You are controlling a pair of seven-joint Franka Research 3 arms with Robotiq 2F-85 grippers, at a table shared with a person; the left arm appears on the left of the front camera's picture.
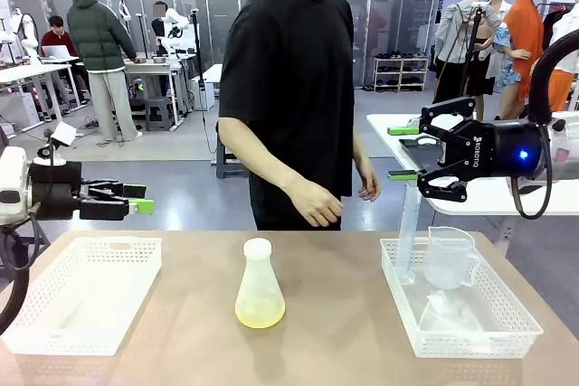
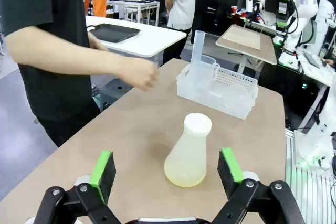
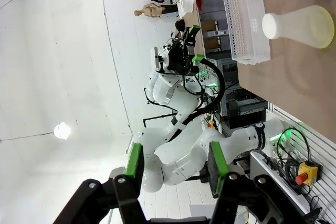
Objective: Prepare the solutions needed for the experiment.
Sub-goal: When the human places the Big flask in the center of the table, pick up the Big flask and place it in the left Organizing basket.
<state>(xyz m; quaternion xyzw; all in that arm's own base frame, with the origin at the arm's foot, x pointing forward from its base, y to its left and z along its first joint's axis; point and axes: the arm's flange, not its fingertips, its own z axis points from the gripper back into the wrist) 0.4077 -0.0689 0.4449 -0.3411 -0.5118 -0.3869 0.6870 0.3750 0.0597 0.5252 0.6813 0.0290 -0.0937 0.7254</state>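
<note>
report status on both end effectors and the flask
Left end effector open, empty, at table's left. Right end effector open, empty, high at right. Capped conical flask upright mid-table, yellow solution in base. Person's hand hovers beyond flask.

frosted flask [image 1: 260, 285], matt and translucent, the solutions [image 1: 260, 315] clear and wet-looking in its base. under the flask the worktop [image 1: 344, 341], smooth, matt tan. left of the flask, a white lattice plastic basket [image 1: 81, 296]; right of the flask a second basket [image 1: 470, 343], same plastic, holding a glossy clear plastic jug [image 1: 450, 259]. behind the flask, soft black cloth shirt [image 1: 289, 79].
</note>
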